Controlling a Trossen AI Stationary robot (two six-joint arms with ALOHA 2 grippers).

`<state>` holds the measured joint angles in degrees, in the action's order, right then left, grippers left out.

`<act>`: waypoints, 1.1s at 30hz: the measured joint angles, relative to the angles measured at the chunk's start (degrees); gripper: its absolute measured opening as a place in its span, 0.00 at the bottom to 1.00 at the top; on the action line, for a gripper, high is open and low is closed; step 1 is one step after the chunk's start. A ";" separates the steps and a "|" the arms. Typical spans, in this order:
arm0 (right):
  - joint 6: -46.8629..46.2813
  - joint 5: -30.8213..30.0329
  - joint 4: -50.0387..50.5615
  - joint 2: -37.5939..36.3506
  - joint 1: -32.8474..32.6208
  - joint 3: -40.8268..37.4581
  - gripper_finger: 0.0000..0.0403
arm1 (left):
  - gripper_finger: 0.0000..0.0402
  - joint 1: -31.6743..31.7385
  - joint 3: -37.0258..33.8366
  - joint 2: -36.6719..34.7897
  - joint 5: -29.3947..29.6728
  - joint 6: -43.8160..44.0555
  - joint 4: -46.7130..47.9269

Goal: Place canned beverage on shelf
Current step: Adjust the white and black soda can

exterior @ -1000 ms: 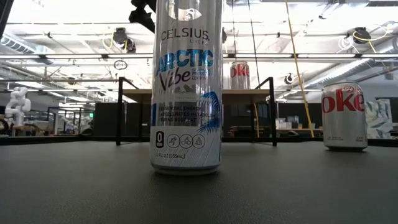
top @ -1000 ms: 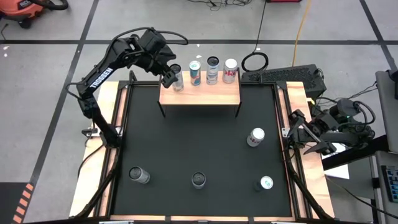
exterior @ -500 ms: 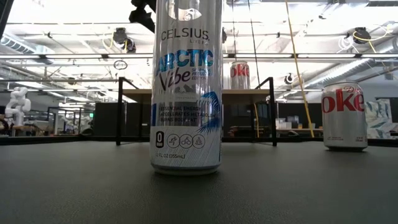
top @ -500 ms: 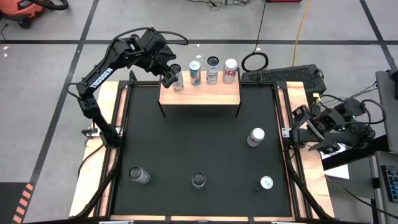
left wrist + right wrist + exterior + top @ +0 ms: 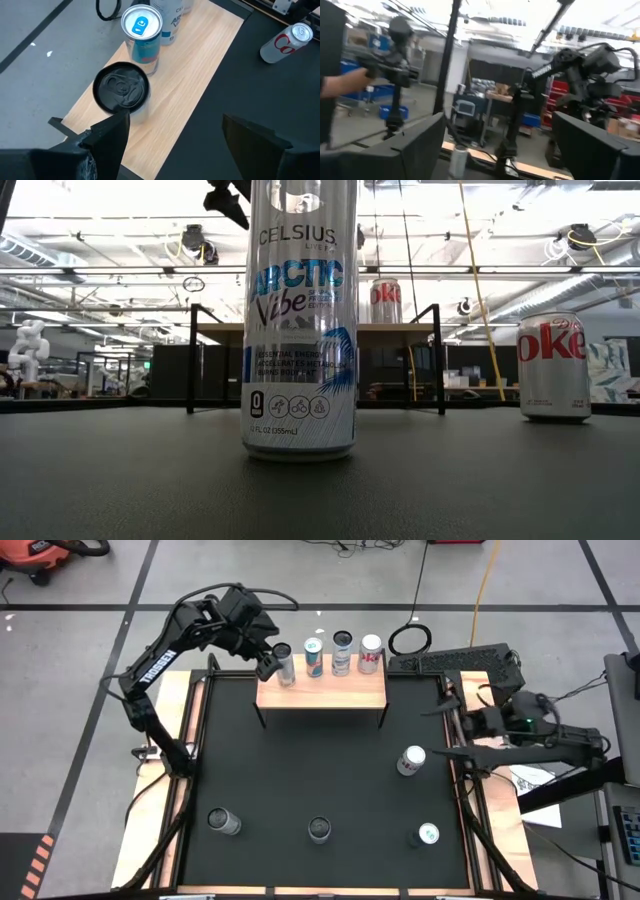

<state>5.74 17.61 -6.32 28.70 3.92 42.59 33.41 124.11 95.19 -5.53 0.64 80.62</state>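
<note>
The shelf stands at the table's far edge on black legs and bears several upright cans in a row. The leftmost, a dark-topped can, stands on the board by its base. My left gripper hangs open just above and left of that can, tilted down, with nothing between its fingers. My right gripper is open too, reaching level over the table's right wooden strip with nothing in it. A silver Diet Coke can stands upright on the black mat not far from it.
Three more cans stand near the front edge: a dark-topped one, a tall Celsius can and one with a light top. A large black case and a coiled cable lie behind the table. A person's arm shows far off in the room.
My right arm has unfolded from beside the table's right edge and swung toward the table, rising and rolling; its open gripper now reaches over the right wooden strip. The left gripper stays open by the leftmost can on the shelf. No can has moved.
</note>
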 joint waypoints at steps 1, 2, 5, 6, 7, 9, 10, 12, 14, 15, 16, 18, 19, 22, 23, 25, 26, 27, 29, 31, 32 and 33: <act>0.93 -1.46 -0.01 1.74 0.08 1.04 0.86 | 0.79 0.00 0.00 -0.29 0.01 0.00 0.02; 2.07 -3.26 0.08 3.47 0.25 2.13 0.86 | 0.79 0.00 0.00 -0.59 0.04 -0.02 0.02; 5.37 -7.72 0.07 8.39 0.92 5.24 0.86 | 0.79 0.00 0.00 -1.42 0.07 0.02 0.70; 6.10 -8.84 0.08 10.23 1.23 6.32 0.86 | 0.79 0.00 0.00 -1.46 0.25 0.02 1.24; 6.69 -9.64 0.08 11.98 1.58 7.35 0.86 | 0.79 0.00 0.00 -1.46 0.45 0.02 1.64; 7.09 -10.39 0.14 15.66 2.41 9.49 0.86 | 0.79 0.00 0.00 -1.39 0.50 -0.06 2.78; 7.03 -10.41 0.17 17.62 2.87 10.68 0.86 | 0.79 0.00 -0.02 -1.37 0.54 -0.19 3.33; 7.01 -10.49 0.35 21.61 4.00 13.24 0.86 | 0.79 0.00 -0.02 -1.39 0.54 -1.27 3.39; 6.65 -10.50 0.49 25.52 5.22 16.13 0.86 | 0.79 0.00 -0.02 -1.39 0.54 -1.76 3.20; 6.04 -10.52 0.35 27.46 5.93 17.75 0.86 | 0.79 -0.04 -0.02 -1.39 0.54 -2.16 3.05; 5.25 -10.54 0.34 29.36 6.72 19.42 0.86 | 0.79 -0.09 -0.02 -1.39 0.54 -2.50 2.94; 3.25 -10.80 0.35 33.07 8.13 22.84 0.86 | 0.79 -0.07 -0.02 -1.39 0.54 -2.56 2.91; 2.25 -11.99 0.44 34.84 8.65 24.52 0.86 | 0.79 -0.07 -0.02 -1.39 0.52 -2.57 2.91; 0.51 -17.73 1.74 39.07 9.56 28.40 0.86 | 0.79 -0.07 -0.02 -1.39 0.52 -3.64 2.91; 0.57 -19.94 2.25 40.15 9.65 29.18 0.86 | 0.79 -0.07 -0.02 -1.39 0.52 -4.25 2.91; 1.26 -24.20 2.23 42.30 9.68 30.02 0.86 | 0.79 -0.07 -0.02 -1.39 0.52 -4.55 2.90; 1.86 -25.90 2.14 43.18 9.68 30.20 0.86 | 0.79 -0.07 -0.02 -1.39 0.52 -4.59 2.91; 2.74 -27.08 1.87 44.09 9.66 30.26 0.86 | 0.79 -0.07 -0.02 -1.39 0.52 -4.59 2.89; 4.15 -28.62 1.41 45.76 9.66 30.76 0.86 | 0.79 -0.07 -0.02 -1.39 0.52 -4.61 2.89; 4.56 -29.73 1.37 47.02 9.62 31.22 0.86 | 0.79 -0.07 -0.02 -1.39 0.52 -5.12 2.89; 4.56 -29.77 1.24 47.51 9.62 31.30 0.86 | 0.79 -0.07 -0.02 -1.39 0.52 -5.66 2.89; 4.52 -29.77 1.00 47.98 9.62 31.31 0.86 | 0.79 -0.07 -0.02 -1.39 0.52 -5.86 2.88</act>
<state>10.26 -12.16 -5.32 76.68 13.54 73.90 33.34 124.09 93.80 -5.02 -5.21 83.50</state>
